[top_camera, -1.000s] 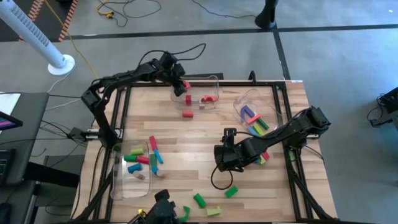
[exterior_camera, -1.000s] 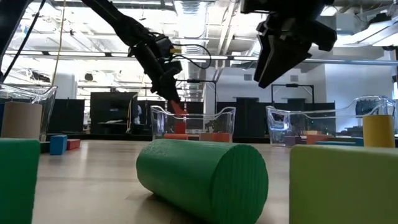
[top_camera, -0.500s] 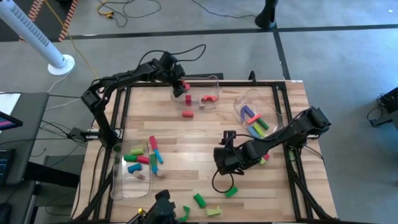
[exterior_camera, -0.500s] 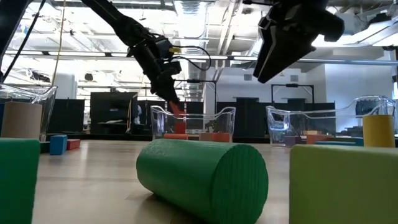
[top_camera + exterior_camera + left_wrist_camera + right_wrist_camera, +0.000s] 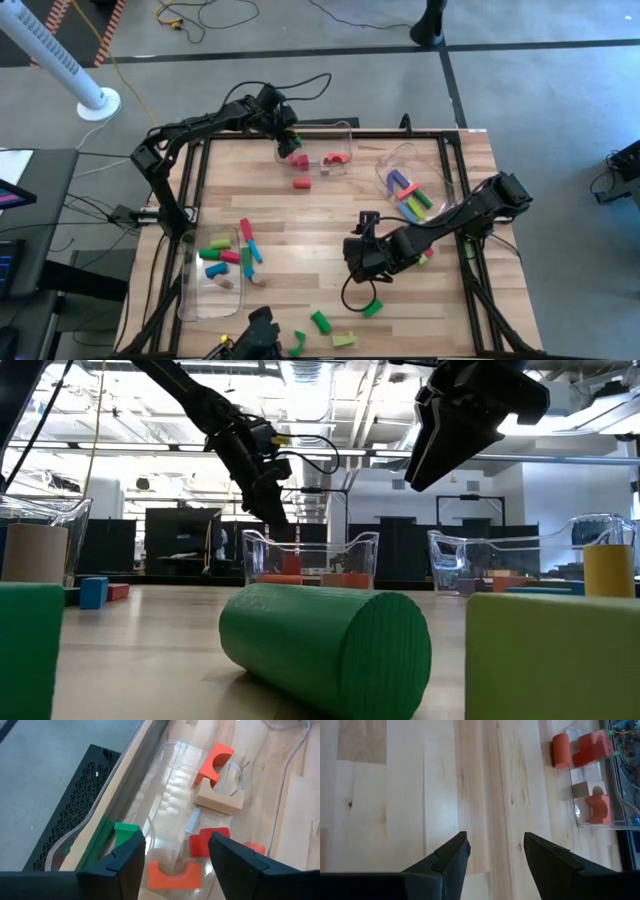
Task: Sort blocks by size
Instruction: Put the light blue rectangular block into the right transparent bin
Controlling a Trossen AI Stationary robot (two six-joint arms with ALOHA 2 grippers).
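Partly sorted: blocks already in three bins (image 5: 345, 128), yet green blocks (image 5: 320, 321) near the front table (image 5: 330, 225) edge and a red cylinder (image 5: 301, 183) still loose. Left gripper (image 5: 175, 851) spread empty over the far bin, right gripper (image 5: 494, 851) spread mid-table

green block (image 5: 28, 650) cut off, yellow block (image 5: 552, 656) cropped

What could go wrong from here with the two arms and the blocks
The left gripper hangs open right over the far clear bin, where red arches and a tan block already crowd one end; pulling away low might catch the thin rim and shift the bin.

The right gripper is open above bare table, with green blocks near its dangling cable; a careless descent could knock them toward the table edge.
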